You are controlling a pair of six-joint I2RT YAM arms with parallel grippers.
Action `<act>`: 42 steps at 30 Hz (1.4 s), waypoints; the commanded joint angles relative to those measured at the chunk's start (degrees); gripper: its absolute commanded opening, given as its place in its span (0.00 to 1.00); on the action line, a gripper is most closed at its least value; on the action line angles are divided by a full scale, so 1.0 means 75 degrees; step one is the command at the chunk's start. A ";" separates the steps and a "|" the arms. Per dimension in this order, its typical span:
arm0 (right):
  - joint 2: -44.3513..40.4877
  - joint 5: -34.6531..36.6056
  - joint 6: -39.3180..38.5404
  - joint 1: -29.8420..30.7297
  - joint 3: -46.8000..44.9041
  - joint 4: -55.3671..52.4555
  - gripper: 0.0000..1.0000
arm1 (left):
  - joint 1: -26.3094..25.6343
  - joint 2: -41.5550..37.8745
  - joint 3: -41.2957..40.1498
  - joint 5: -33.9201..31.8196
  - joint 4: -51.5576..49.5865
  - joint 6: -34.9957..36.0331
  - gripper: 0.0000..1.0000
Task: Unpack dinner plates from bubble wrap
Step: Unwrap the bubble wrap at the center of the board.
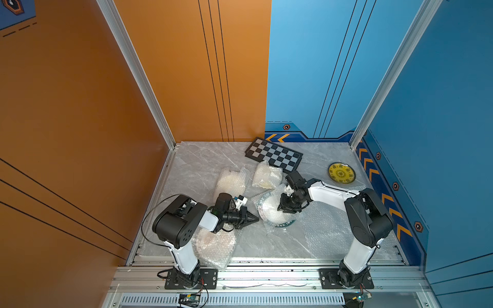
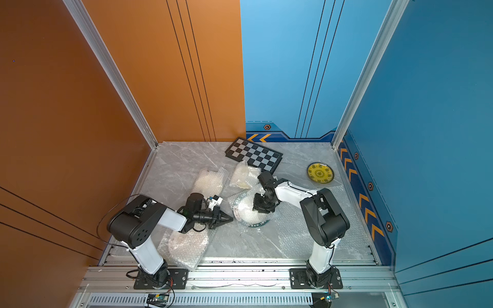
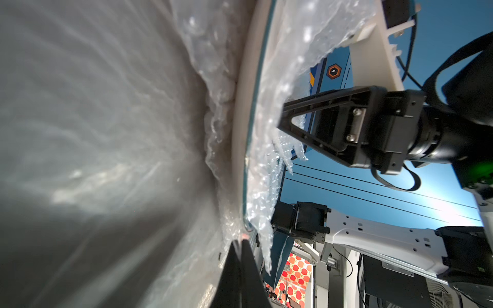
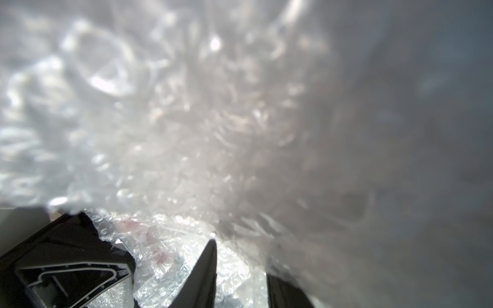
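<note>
- A grey marble worktop (image 1: 202, 162) seen from above, walled in orange and blue. Two black-and-white robot arms reach in from its near edge.
- Mid-worktop lies a white plate with a green-lettered rim (image 1: 285, 224) — mostly covered by bubble wrap (image 1: 270, 213), with only a sliver of its near rim bare.
- The right gripper (image 1: 285, 209) points down onto that wrap from the plate's far right side. In the right wrist view its jaws stand a little apart, with crumpled wrap between them, not yet gripped.
- The left gripper (image 1: 255, 219) lies low and level at the plate's left edge. Its jaws are closed to a point, with the tips at the wrap's edge; whether any film is caught between them cannot be told.
- A yellow dark-patterned plate (image 1: 342, 172) sits unwrapped near the far right corner, well apart from both arms.
- Three wrapped bundles: two (image 1: 230, 181) (image 1: 266, 174) side by side beyond the left gripper, and one (image 1: 213, 245) at the near edge under the left arm.
- A loose flat sheet (image 1: 325, 226) of wrap lies beside the right arm.
- A black-and-grey checkerboard (image 1: 274, 154) rests slantwise by the back wall.
</note>
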 commanded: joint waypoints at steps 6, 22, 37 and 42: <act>0.0280 0.1705 0.0192 0.0850 -0.0369 -0.0248 0.32 | 0.0081 -0.1257 0.0781 -0.0051 -0.1246 -0.0542 0.00; -0.0635 0.2332 0.0472 0.1180 -0.0374 -0.0332 0.45 | -0.0362 -0.1080 0.3490 0.0019 -0.4913 0.1032 0.00; -0.4159 0.1841 0.0728 -0.0253 -0.1249 -0.1141 0.71 | -0.1076 -0.0309 0.5405 -0.0098 -0.5808 0.1296 0.00; -0.4040 0.1201 0.0321 0.0007 -0.1153 -0.0737 0.70 | -0.1171 -0.0140 0.5615 -0.0016 -0.6072 0.1440 0.00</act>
